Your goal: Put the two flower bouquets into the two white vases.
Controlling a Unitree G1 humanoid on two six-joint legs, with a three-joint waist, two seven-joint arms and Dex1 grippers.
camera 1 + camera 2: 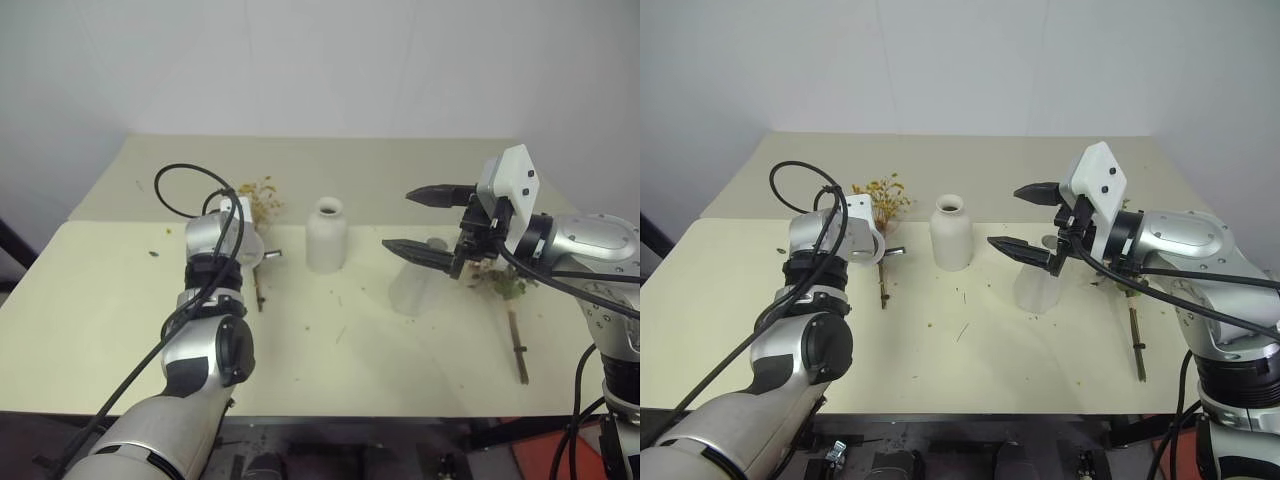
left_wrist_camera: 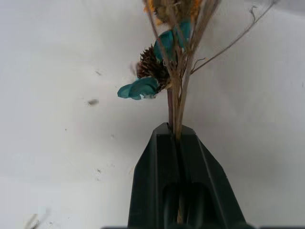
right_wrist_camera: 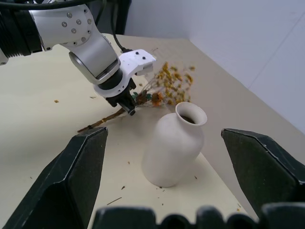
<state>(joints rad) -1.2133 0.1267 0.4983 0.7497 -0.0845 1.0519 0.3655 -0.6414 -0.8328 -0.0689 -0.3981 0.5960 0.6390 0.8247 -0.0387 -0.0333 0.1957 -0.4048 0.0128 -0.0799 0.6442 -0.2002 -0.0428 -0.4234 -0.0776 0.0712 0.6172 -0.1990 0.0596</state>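
Left hand (image 2: 178,138) pinches the yellow spray's (image 1: 883,195) stems low, ready to lift; right hand (image 1: 432,222) waits wide at centre-right above the cone vase (image 1: 1038,285).

My left end effector (image 1: 256,262) sits at the small yellow-orange dried flower spray (image 1: 262,198), left of the short rounded matte white vase (image 1: 326,235); right end effector (image 1: 428,222) hovers wide open above the pale surface (image 1: 100,300).
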